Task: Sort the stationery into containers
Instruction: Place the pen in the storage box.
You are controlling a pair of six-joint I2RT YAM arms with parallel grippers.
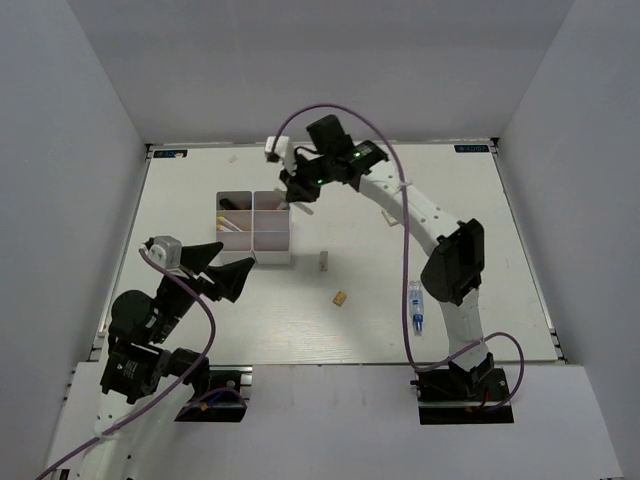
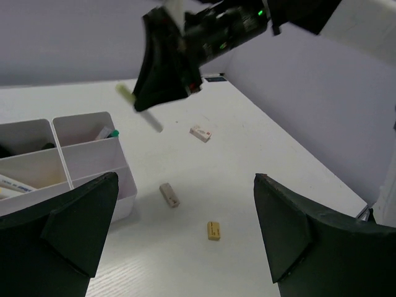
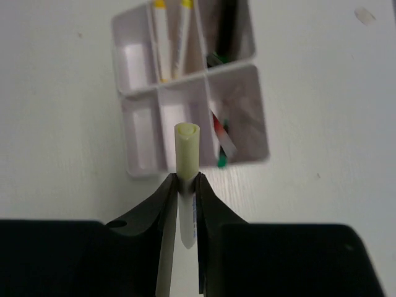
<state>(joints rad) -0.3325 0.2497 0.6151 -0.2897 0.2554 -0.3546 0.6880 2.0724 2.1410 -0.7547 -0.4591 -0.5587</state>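
The white six-compartment organizer stands left of centre and holds yellow pens, black highlighters and a red and a teal pen. My right gripper hovers over its far right corner. In the right wrist view it is shut on a white pen with a pale yellow-green end, held above the organizer. My left gripper is open and empty, just near-left of the organizer. Two beige erasers and a clear blue-tipped tube lie on the table.
In the left wrist view the two beige erasers lie between my open fingers, with a white eraser farther off. The right arm arches over the table's right half. Grey walls close the table in.
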